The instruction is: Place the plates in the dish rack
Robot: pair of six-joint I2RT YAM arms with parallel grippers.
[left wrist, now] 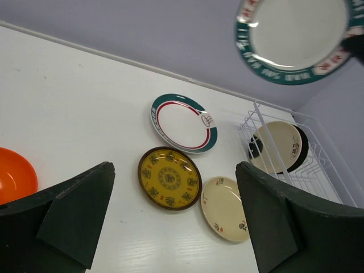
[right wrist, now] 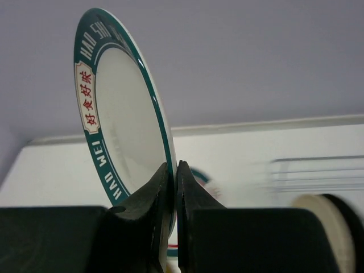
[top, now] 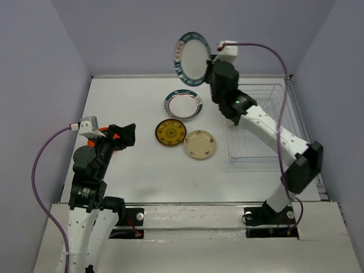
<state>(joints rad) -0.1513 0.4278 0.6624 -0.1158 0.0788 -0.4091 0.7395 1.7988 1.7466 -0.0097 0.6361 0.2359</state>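
Seven plates (left wrist: 183, 123) (two green-rimmed white (left wrist: 296, 34), two cream (left wrist: 224, 207), one mustard (left wrist: 169, 178), one black (left wrist: 303, 149), one orange (left wrist: 14, 173)) and one dish rack (left wrist: 254, 122).

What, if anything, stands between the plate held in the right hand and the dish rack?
Nothing visible. The right hand holds the green-rimmed plate in the air, left of the dish rack. A cream plate and a black plate already stand in it; other slots look free.

The right gripper (top: 211, 60) is raised high, its 2 fingers pinched shut on the green-rimmed plate (top: 190, 56). The left gripper (top: 128, 135) is held up, jaws spread wide.
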